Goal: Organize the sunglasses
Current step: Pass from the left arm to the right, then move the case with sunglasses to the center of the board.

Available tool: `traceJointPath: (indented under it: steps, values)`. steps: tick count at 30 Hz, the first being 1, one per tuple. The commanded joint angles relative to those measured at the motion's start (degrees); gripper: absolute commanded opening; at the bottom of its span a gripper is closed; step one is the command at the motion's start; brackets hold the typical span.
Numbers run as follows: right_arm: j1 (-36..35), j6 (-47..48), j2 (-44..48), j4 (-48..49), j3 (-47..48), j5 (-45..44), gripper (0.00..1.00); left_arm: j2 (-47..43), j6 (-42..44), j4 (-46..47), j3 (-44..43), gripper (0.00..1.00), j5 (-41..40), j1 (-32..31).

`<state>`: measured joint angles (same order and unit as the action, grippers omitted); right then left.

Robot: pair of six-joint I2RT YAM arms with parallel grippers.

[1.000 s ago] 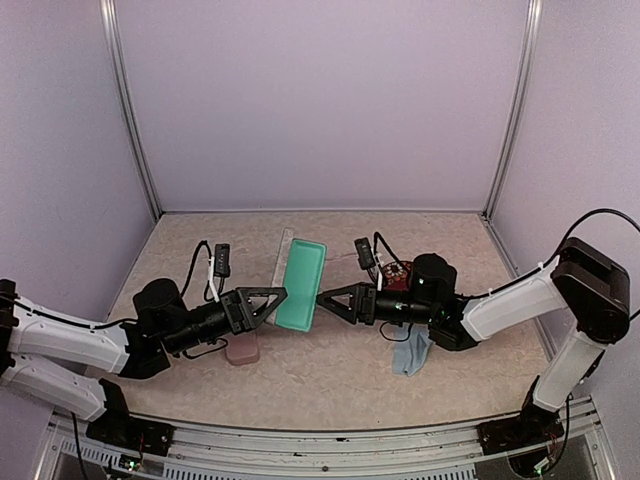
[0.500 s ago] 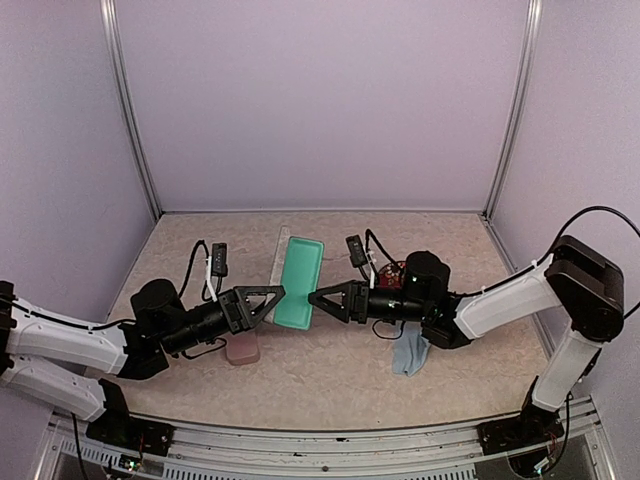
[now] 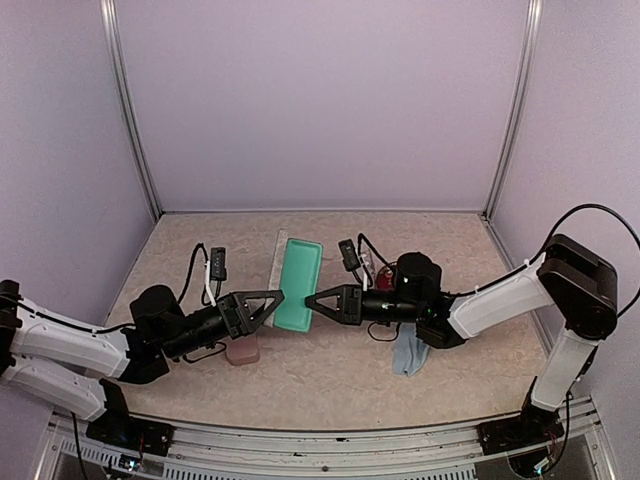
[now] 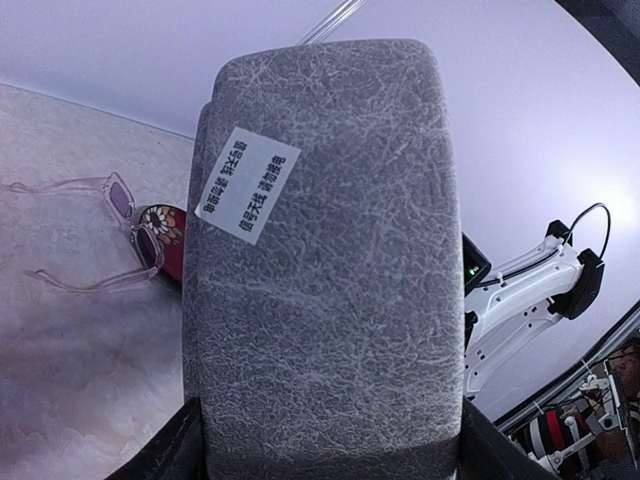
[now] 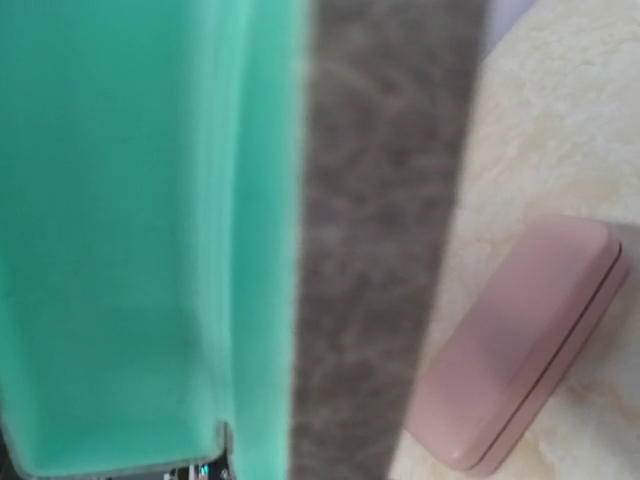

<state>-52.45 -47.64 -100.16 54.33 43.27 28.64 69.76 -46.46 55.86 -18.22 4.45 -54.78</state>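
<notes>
My left gripper (image 3: 272,298) is shut on an open grey case (image 3: 300,283) with a teal lining and holds it above the table. In the left wrist view the case's grey outside (image 4: 320,250) with its white label fills the frame, and my left gripper (image 4: 325,445) has a finger on each side. A pale clear-pink pair of sunglasses (image 4: 108,235) lies open on the table beyond. A dark red flowered case lies against it, partly hidden by the grey case. My right gripper (image 3: 313,300) is at the case's right edge. The right wrist view shows the blurred teal lining (image 5: 130,230) and grey wall, and the table beyond.
A shut pink case (image 3: 242,350) lies on the table under my left arm; the right wrist view also shows the pink case (image 5: 520,345). A light-blue cloth (image 3: 410,352) lies under my right arm. Purple walls close in the table on three sides.
My right arm has reached left until its gripper meets the case's right edge. My left gripper still holds the case, almost unmoved.
</notes>
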Motion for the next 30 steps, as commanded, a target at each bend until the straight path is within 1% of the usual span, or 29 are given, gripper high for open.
traceJointPath:
  steps: [1,4,6,8,9,12,13,17,20,22,23,25,27,30]
  values:
    - [-0.14,4.40,3.74,-4.81,1.98,-2.95,0.08,1.13,-1.12,6.24,1.65,0.12,-0.61,-0.80]
    - [0.07,7.79,6.61,-12.31,2.97,-5.51,0.00,1.59,-0.45,6.10,1.69,0.34,-0.96,-1.17]
    - [0.40,9.98,8.72,-17.77,3.59,-7.66,0.00,1.46,-0.11,5.24,1.61,0.52,-1.29,-1.36]
    - [1.03,12.05,10.80,-23.69,4.14,-9.33,0.00,1.12,0.55,3.94,1.61,0.74,-1.91,-1.67]
    - [1.45,13.16,11.86,-26.14,4.36,-9.95,0.00,0.97,1.00,3.28,1.53,0.80,-2.00,-1.77]
    - [2.79,16.18,14.71,-33.81,5.80,-11.68,0.00,0.82,1.53,1.62,1.43,0.96,-2.05,-1.81]
    - [3.26,17.18,15.56,-36.53,6.38,-12.43,0.00,0.78,1.67,1.08,1.43,0.98,-2.05,-1.82]
    - [5.21,21.76,18.53,-45.07,8.47,-14.67,0.00,0.56,2.53,-0.80,1.88,0.99,-1.68,-1.90]
    - [5.52,27.69,18.84,-55.54,13.47,-20.07,0.00,-0.51,3.83,-5.23,2.21,0.99,-4.17,-1.82]
    - [5.53,30.86,18.16,-62.11,16.73,-24.14,0.00,-1.74,5.51,-13.96,0.42,0.99,-8.65,-2.13]
    - [5.58,32.21,17.59,-65.10,18.09,-25.98,0.00,-1.99,6.76,-19.66,-1.23,0.99,-12.41,-2.72]
    - [5.57,34.08,15.85,-70.18,21.15,-29.09,0.00,-1.30,9.18,-33.19,-6.07,0.99,-23.39,-5.09]
    - [5.56,34.95,14.65,-73.64,23.33,-30.98,0.00,1.53,10.40,-46.00,-11.49,0.99,-34.42,-7.25]
    - [5.51,35.54,13.46,-74.90,24.50,-31.60,0.00,8.69,8.42,-59.81,-18.02,0.99,-43.76,-8.15]
